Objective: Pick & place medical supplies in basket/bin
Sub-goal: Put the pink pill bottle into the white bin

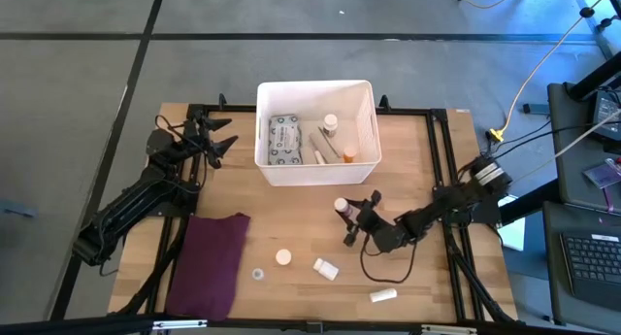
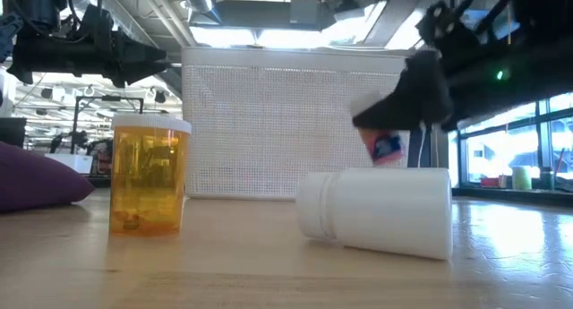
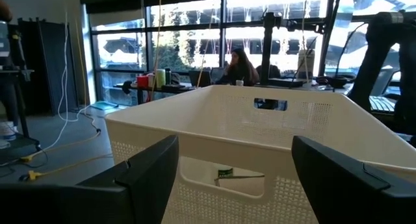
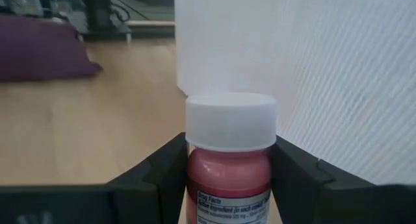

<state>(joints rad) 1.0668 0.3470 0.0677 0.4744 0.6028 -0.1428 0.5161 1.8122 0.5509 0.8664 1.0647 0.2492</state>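
Observation:
The white bin (image 1: 361, 121) stands at the table's far middle, with a grey-green packet (image 1: 284, 139) and several small bottles (image 1: 330, 124) lying in it. My right gripper (image 1: 355, 219) is in front of the bin's near right corner, shut on a red bottle with a white cap (image 4: 229, 160). The same red bottle (image 2: 385, 146) shows in the low view under the dark gripper. My left gripper (image 1: 219, 146) waits open beside the bin's left wall (image 3: 260, 120), with nothing between its fingers. My right gripper pinches the red bottle's body just below the white cap (image 4: 227, 175) between its two fingers (image 4: 166, 172), one on each side. The fingers come roughly level from the table's right. The bottle stands cap up, slightly tilted. A white bottle hides its lower end in the low view.
On the near table lie an amber bottle (image 1: 283, 257), a white bottle on its side (image 1: 326, 269), a small round cap (image 1: 257, 274) and a white tube (image 1: 383, 295). A maroon cloth (image 1: 209, 262) lies at the near left.

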